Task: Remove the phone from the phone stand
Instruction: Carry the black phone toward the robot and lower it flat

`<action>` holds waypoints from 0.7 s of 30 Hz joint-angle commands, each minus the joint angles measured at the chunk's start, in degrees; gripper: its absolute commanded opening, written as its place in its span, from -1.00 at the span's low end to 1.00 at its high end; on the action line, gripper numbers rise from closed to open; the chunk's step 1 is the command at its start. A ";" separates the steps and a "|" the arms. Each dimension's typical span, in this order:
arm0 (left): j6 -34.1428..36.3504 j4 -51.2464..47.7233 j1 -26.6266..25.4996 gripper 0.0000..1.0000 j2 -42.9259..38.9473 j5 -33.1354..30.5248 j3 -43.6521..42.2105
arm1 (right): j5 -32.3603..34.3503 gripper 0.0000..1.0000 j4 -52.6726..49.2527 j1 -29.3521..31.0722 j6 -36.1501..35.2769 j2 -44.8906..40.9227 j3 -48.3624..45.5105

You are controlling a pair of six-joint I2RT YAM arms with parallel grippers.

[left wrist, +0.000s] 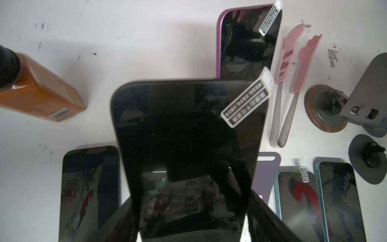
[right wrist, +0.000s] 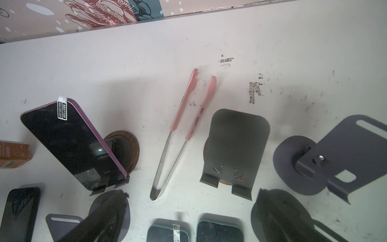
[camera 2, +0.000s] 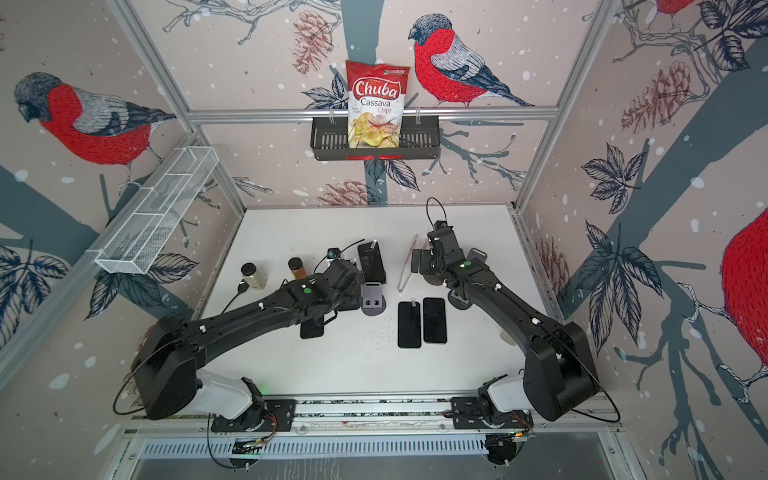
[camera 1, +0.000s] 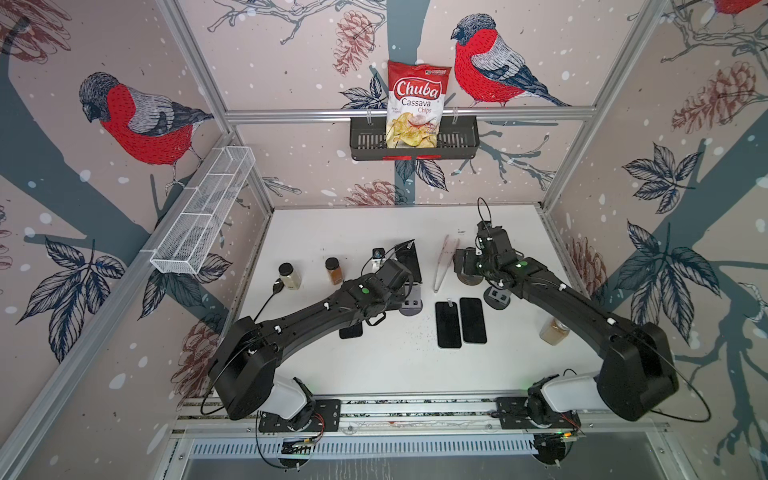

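The left pincer [left wrist: 192, 218] gripped a phone [left wrist: 184, 146], one of five, beside the empty stand [left wrist: 268, 167] left of the tongs [left wrist: 289, 83], with the purple phone behind it; the right pincer [right wrist: 192, 194] gaped.

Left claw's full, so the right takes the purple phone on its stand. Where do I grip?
The purple phone leans back, bottom edge in the stand's lip, so the upper end looks free: pinch its long edges near the tagged top, coming down from above.
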 commanded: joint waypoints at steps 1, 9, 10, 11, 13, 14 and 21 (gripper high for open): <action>-1.82 1.02 0.40 0.41 -1.12 0.85 -2.37 | 0.49 0.98 1.51 0.23 0.94 0.08 0.02; -3.76 0.80 0.86 0.41 -1.66 2.14 -6.73 | 0.60 0.98 2.05 0.93 1.29 0.63 0.34; -3.93 0.94 0.95 0.41 -1.66 2.31 -7.10 | 0.58 0.99 1.92 1.02 1.32 0.73 0.52; -3.99 1.17 0.99 0.41 -1.66 2.62 -7.57 | 0.67 0.99 1.66 1.15 1.34 0.91 0.78; -3.84 1.47 1.21 0.42 -1.50 2.95 -8.16 | 1.08 0.98 1.26 1.37 1.28 1.04 1.16; -3.79 1.60 1.38 0.42 -1.28 3.05 -8.28 | 1.28 0.99 1.24 1.45 1.28 1.00 1.16; -3.58 1.32 1.91 0.42 1.04 3.76 -8.47 | 1.63 0.99 1.26 1.63 1.37 0.60 1.24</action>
